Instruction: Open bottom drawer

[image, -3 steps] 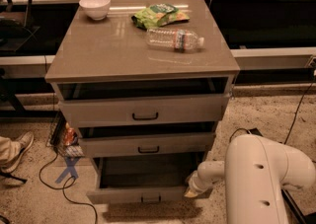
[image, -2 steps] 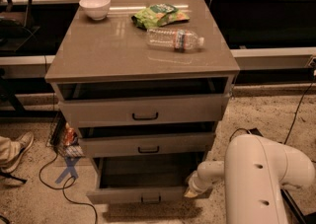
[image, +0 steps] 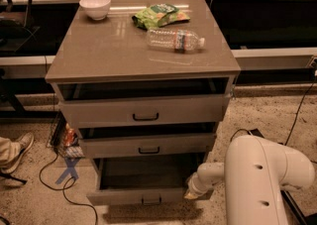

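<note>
The bottom drawer point(image: 148, 196) is the lowest of three in a taupe-grey cabinet point(image: 89, 60). It is pulled out, showing its plain grey interior point(image: 146, 172), and its low front has a small black bar handle point(image: 151, 200). My gripper point(image: 190, 194) is at the drawer's front right corner, at the end of my white arm point(image: 262, 179). The arm's wrist hides most of it.
The top drawer point(image: 146, 110) and middle drawer point(image: 148, 145) stand slightly open. On the cabinet top lie a white bowl point(image: 95, 7), a green snack bag point(image: 159, 16) and a plastic water bottle point(image: 176, 39). Cables point(image: 64, 184) and a person's shoe point(image: 17, 149) are on the floor at left.
</note>
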### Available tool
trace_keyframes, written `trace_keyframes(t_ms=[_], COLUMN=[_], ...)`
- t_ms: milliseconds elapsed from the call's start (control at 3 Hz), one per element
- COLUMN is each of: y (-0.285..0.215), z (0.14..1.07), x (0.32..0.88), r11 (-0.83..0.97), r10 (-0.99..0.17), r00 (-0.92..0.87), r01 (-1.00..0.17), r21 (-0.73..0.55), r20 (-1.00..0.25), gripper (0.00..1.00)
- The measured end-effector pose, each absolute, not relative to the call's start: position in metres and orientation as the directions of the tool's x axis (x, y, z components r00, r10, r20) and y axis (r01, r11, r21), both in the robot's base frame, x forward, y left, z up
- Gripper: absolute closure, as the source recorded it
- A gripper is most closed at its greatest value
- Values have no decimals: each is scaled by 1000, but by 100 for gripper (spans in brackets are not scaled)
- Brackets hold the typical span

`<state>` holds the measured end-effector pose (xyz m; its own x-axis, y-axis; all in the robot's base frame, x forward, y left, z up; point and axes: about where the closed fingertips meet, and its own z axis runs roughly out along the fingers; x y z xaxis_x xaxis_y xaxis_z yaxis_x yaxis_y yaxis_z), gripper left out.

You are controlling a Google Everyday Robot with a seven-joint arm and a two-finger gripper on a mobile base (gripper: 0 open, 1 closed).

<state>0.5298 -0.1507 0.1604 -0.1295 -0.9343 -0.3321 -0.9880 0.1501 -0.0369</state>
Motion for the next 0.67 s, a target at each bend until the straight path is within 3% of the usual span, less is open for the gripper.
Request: trace_keyframes(t_ms=[333,667], y=[-149,-140], z=[157,153], x=[525,510], r11=[143,94], r10=[-936,-940], r00=[-125,-87], r01=[-989,-996], r21=[-31,-7], r20=[-329,-329], gripper=[4,0])
